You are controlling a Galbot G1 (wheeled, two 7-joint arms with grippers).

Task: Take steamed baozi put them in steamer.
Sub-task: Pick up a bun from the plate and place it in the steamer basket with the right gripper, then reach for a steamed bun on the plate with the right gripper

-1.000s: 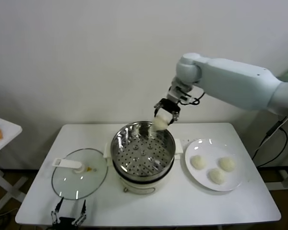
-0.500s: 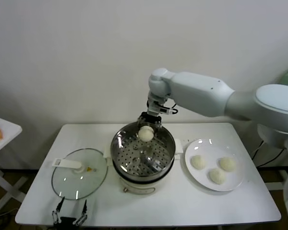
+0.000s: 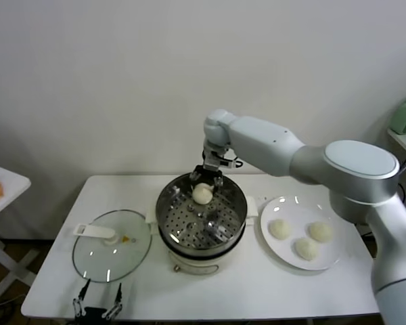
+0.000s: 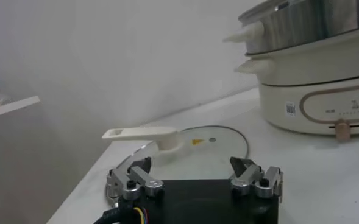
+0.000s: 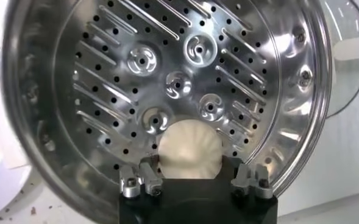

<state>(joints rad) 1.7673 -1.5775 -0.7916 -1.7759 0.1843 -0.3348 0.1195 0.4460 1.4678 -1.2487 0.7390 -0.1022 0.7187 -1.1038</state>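
Observation:
The steamer [image 3: 178, 218], a shiny steel basket on a cream pot base, stands mid-table. It also shows in the right wrist view [image 5: 167, 73] and the left wrist view [image 4: 313, 91]. My right gripper [image 3: 206, 177] hangs over the basket's far side, shut on one off-white baozi [image 3: 202, 194], which is held low inside the basket, just above the perforated bottom. In the right wrist view the baozi [image 5: 188, 151] sits between the fingers of the right gripper [image 5: 195, 170]. Three more baozi [image 3: 278, 229] [image 3: 319, 231] [image 3: 306, 248] lie on the white plate [image 3: 291, 208]. My left gripper [image 3: 95, 308] is open and empty at the table's front left edge.
The round glass lid [image 3: 118, 254] with a white handle [image 3: 95, 231] lies flat left of the steamer, just beyond the left gripper [image 4: 194, 173]; it also shows in the left wrist view [image 4: 191, 137]. A small side table [image 3: 0, 186] stands far left. The wall is close behind.
My right gripper has carried the baozi left and down, from above the steamer's far right rim to low inside the basket. The left arm has not moved.

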